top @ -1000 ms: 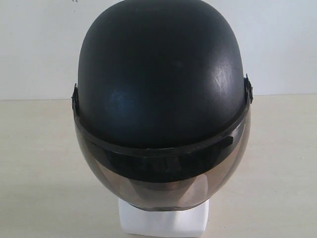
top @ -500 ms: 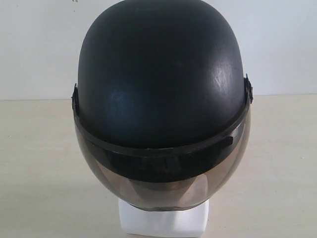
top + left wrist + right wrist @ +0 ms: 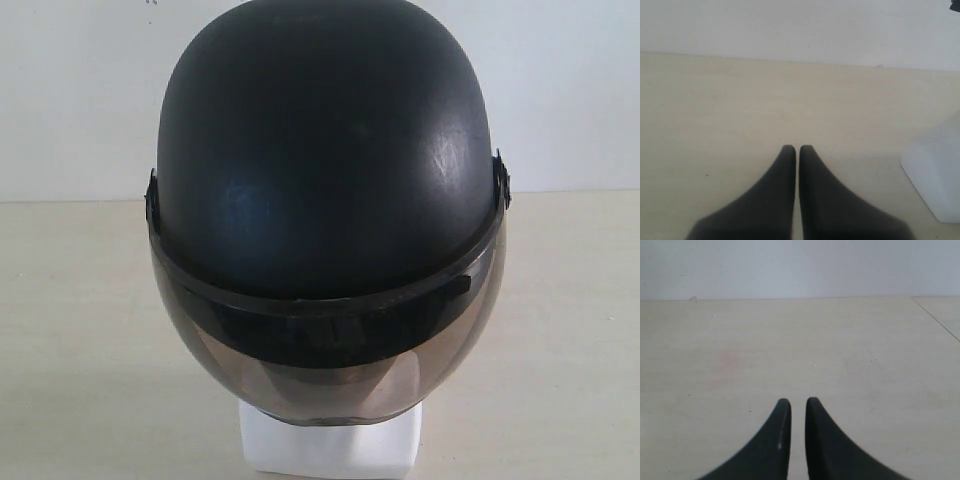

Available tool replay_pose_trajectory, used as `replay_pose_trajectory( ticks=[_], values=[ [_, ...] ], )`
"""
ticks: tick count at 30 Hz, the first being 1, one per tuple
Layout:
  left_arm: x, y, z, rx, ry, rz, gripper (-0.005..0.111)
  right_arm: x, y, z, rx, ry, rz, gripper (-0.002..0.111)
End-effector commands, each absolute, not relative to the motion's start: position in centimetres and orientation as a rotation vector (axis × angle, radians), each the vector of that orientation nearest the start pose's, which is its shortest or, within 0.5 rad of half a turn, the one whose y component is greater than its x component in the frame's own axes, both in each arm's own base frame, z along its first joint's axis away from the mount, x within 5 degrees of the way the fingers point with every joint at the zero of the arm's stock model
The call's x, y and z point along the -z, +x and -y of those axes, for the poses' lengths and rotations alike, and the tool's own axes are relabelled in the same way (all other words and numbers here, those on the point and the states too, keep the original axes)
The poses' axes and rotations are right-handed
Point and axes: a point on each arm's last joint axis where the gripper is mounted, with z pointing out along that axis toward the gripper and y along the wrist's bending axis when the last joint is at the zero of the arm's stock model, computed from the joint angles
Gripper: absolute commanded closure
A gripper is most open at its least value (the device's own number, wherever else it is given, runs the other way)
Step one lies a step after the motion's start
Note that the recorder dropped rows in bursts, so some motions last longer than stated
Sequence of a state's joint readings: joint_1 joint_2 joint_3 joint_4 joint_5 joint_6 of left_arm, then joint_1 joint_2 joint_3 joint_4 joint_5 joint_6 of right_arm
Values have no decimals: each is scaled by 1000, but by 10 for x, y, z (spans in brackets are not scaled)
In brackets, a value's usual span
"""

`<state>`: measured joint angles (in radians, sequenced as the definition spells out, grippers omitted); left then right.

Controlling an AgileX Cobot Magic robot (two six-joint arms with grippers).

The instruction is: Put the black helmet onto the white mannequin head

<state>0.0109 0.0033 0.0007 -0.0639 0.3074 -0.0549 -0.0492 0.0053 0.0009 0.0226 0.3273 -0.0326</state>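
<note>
One black helmet (image 3: pixel 325 150) counted, carrying one smoky visor (image 3: pixel 330 375). One white mannequin head (image 3: pixel 330 448); only neck base showed. Two end effectors: left end effector (image 3: pixel 798 148), right end effector (image 3: pixel 798 401). Two dark fingers (image 3: pixel 772 200) on each, four in all. One bench (image 3: pixel 80 330). One wall (image 3: pixel 70 90).

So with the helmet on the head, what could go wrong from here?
The helmet overhangs the head, of which only the narrow base shows, so it looks top-heavy; a bump could tip it. The left gripper, shut, sits low near the head, so a careless swing might knock it.
</note>
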Motion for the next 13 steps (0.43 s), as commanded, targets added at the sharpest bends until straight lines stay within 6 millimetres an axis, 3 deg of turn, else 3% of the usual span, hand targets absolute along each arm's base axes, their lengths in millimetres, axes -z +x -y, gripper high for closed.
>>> replay_pose_trajectory(
  ticks=[1,13],
  values=[
    [-186,54,1,99,-101,-1788,102,-184,54,2,45,26,-1806,96],
    [-186,54,1,99,-101,-1788,102,-184,54,2,43,28,-1806,96]
  ],
)
